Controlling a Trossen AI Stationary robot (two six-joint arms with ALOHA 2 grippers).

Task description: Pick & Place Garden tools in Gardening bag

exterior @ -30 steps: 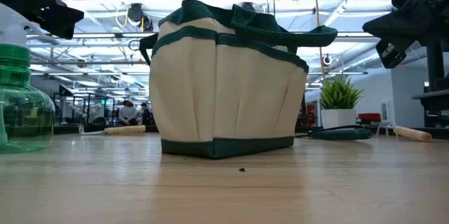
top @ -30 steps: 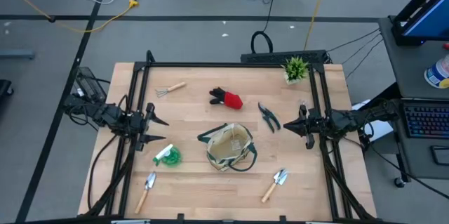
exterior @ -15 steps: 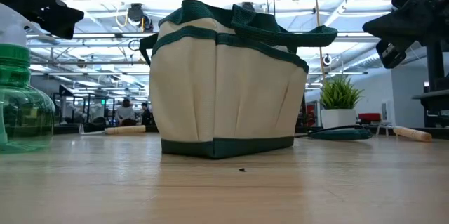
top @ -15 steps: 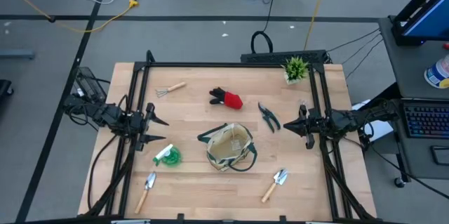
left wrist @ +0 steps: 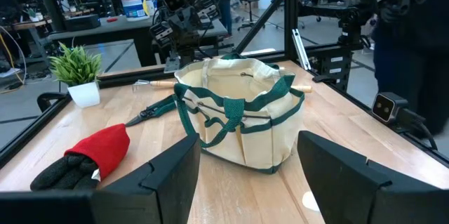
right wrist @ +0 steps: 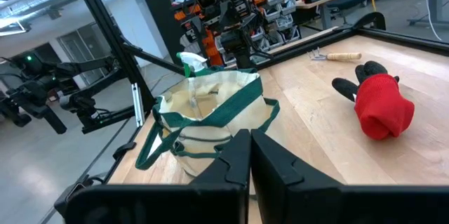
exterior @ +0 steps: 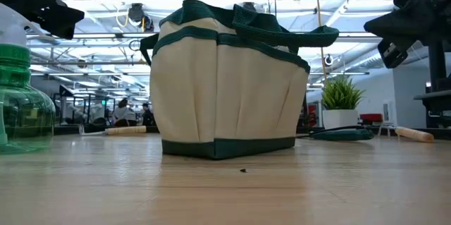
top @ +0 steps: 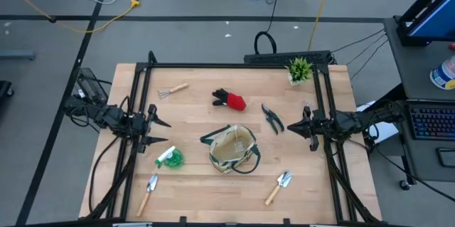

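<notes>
Left tool: hovering over the left edge of the counter, fingers spread wide, holding nothing, pointing toward the gardening bag.
Right tool: hovering over the right side of the counter, fingers pressed together, gripping nothing, pointing toward the bag from the opposite side.
Gardening bag: sitting upright near the middle of the counter, slightly toward the front edge, mouth open, green loop handles flopping over the rim; in the low view it is filling the centre.
Mini rake: lying at the back left of the counter, well apart from the bag.
Glove: lying behind the bag, red body with black fingers; in the left wrist view it is resting near the left tool.
Pruning shears: lying between the bag and the right tool, just beside the right tool's tip.
Green-white item: lying left of the bag, just in front of the left tool; in the low view it is looking like a clear green bottle.
Trowels: 2 in all, 1 lying at the front left corner, the other lying front right of the bag.
Potted plant: standing at the back right corner of the counter.
</notes>
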